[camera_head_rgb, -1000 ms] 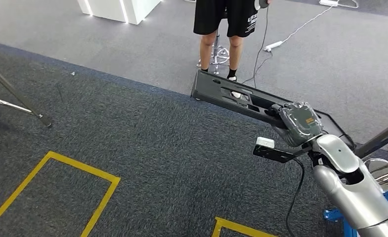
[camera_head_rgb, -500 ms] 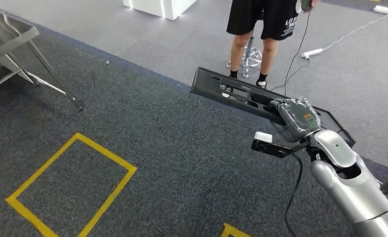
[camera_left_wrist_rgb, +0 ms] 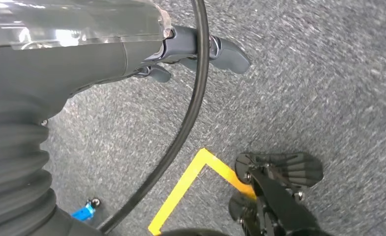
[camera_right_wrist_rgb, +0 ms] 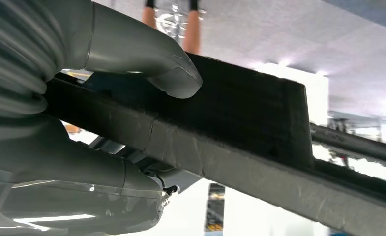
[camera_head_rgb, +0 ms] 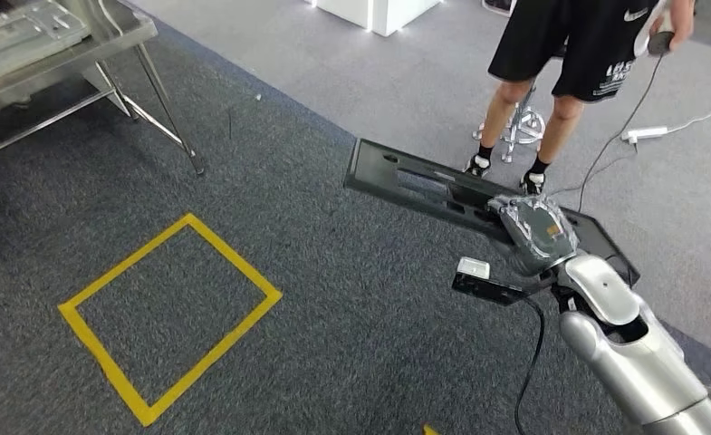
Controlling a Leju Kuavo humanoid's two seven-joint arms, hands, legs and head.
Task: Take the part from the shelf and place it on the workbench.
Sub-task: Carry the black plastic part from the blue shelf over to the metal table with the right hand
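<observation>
- The right robot hand [camera_head_rgb: 536, 232] grips the long black part [camera_head_rgb: 424, 186] near one end, thumb [camera_right_wrist_rgb: 173, 78] pressed on its edge.
- The part juts out above the carpet [camera_head_rgb: 333, 299].
- The left robot hand [camera_left_wrist_rgb: 200, 49] holds nothing, fingers loosely apart.

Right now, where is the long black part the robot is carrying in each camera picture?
Head view: the black part stretches from centre toward the right, gripped by the right hand.
Right wrist view: the part runs across the picture under the thumb.
Left wrist view: not in it.
Shared landmark: the right hand.
</observation>
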